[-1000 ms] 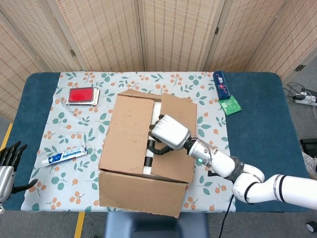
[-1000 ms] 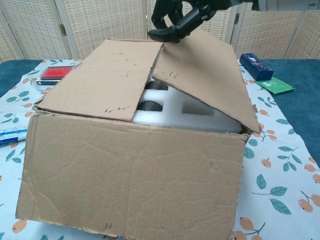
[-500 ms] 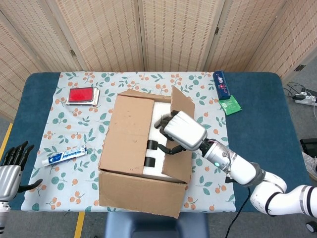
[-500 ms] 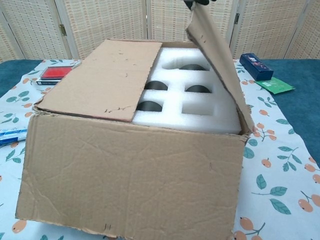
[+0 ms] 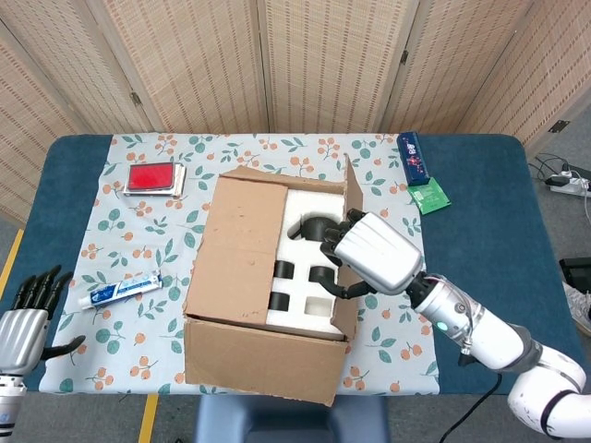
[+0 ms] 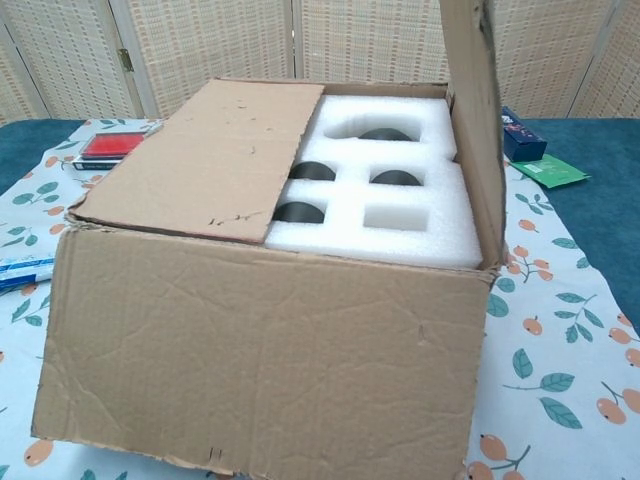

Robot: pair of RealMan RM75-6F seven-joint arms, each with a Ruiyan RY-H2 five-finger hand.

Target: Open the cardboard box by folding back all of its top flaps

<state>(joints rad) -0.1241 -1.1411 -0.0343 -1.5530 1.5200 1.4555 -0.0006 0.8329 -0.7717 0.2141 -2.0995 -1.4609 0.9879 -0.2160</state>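
Note:
The cardboard box (image 5: 268,346) stands mid-table on the patterned cloth. Its left flap (image 5: 242,245) lies flat over the left half, also seen in the chest view as the left flap (image 6: 210,155). The right flap (image 6: 475,130) stands upright, edge-on from the head camera. My right hand (image 5: 369,254) holds that flap near its top edge, with dark fingers curled over to the inner side. White foam (image 6: 400,215) with dark round items in its pockets shows inside. My left hand (image 5: 28,314) hovers open off the table's front-left corner. The chest view shows neither hand.
A red case (image 5: 150,177) lies at the back left and a toothpaste tube (image 5: 120,291) to the left of the box. A blue box (image 5: 413,157) and a green packet (image 5: 428,195) lie at the back right. Folding screens stand behind the table.
My right hand has swung the right flap from lying low over the box up to vertical, moving rightward. The foam insert is now uncovered. My left hand has crept slightly inward.

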